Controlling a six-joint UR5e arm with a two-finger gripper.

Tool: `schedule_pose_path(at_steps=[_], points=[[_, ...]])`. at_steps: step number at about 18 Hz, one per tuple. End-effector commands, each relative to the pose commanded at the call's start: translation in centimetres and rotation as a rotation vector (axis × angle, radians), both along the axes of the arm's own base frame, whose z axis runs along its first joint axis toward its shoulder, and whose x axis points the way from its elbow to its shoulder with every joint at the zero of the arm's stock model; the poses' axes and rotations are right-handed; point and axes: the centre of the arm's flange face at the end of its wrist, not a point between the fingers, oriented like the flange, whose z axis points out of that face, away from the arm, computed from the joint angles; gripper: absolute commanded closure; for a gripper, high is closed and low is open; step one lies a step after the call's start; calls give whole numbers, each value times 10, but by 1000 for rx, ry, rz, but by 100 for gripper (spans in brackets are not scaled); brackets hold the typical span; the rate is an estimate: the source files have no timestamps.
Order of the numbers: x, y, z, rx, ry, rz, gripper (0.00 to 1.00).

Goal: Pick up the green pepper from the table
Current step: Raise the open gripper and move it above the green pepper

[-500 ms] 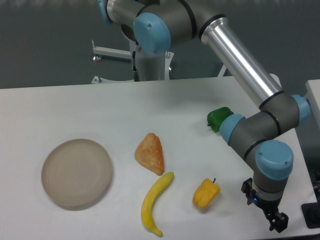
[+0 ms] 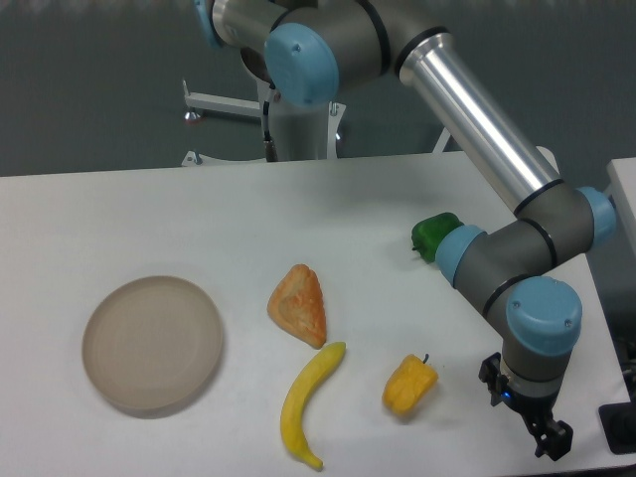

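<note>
Waiting untouched at the far right of the table [image 2: 119, 209], the green pepper [image 2: 433, 235] is partly hidden behind the arm's elbow. The gripper [image 2: 553, 441] is poised well apart, its finger state indiscernible; approach, grasp and lift remain.

You are looking at white matte surface [image 2: 119, 214] filling most of view, rounded corner showing at far right. Lying directly on it: round beige plate [image 2: 152, 344] at left; orange-brown pastry wedge [image 2: 299, 304] near middle; yellow banana [image 2: 309, 401] just below pastry, curving toward front edge; yellow-orange pepper [image 2: 408, 386] right of banana, apart from it; green pepper [image 2: 433, 236] sitting farther back at right, partly hidden behind arm joint.
</note>
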Motion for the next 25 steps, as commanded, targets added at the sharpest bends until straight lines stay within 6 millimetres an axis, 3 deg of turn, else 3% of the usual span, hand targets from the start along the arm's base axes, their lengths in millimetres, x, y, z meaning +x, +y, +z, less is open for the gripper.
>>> schedule_pose_path(at_steps=[4, 8, 14, 20, 24, 25], points=[[23, -26, 17, -38, -42, 16, 0], [42, -78, 29, -89, -98, 54, 0], [37, -169, 51, -143, -171, 129, 0], [27, -241, 32, -163, -265, 91, 0], [24, -286, 3, -67, -416, 168, 0], [23, -298, 5, -18, -448, 202, 0]])
